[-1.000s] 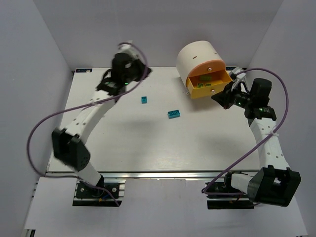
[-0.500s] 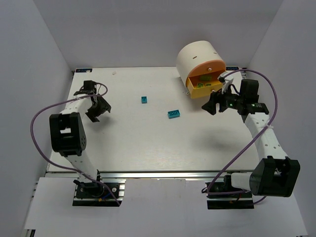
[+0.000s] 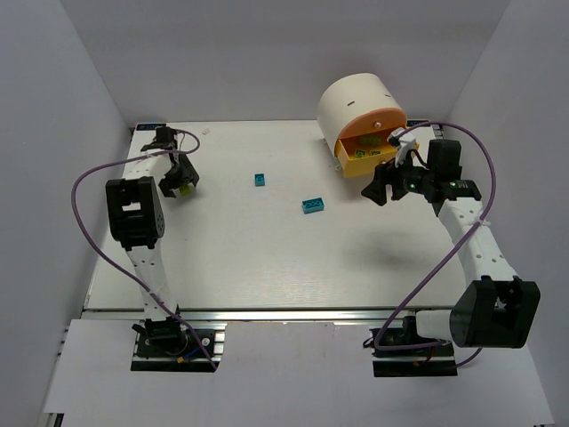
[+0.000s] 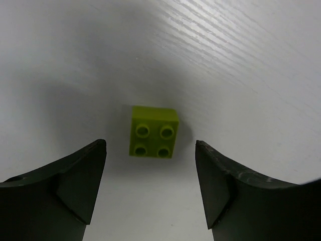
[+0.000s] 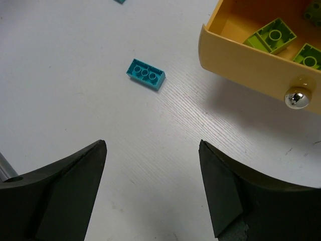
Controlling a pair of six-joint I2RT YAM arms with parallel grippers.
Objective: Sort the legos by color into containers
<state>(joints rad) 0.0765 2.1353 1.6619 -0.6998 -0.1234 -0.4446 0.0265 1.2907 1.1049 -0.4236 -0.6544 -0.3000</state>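
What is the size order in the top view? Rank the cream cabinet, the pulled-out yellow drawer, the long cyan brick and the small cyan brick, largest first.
1. cream cabinet
2. yellow drawer
3. long cyan brick
4. small cyan brick, much smaller than the long one

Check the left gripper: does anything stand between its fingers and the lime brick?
Nothing visible does. The lime brick lies studs up on the table, and the open left gripper hangs right above it, neither finger touching it.
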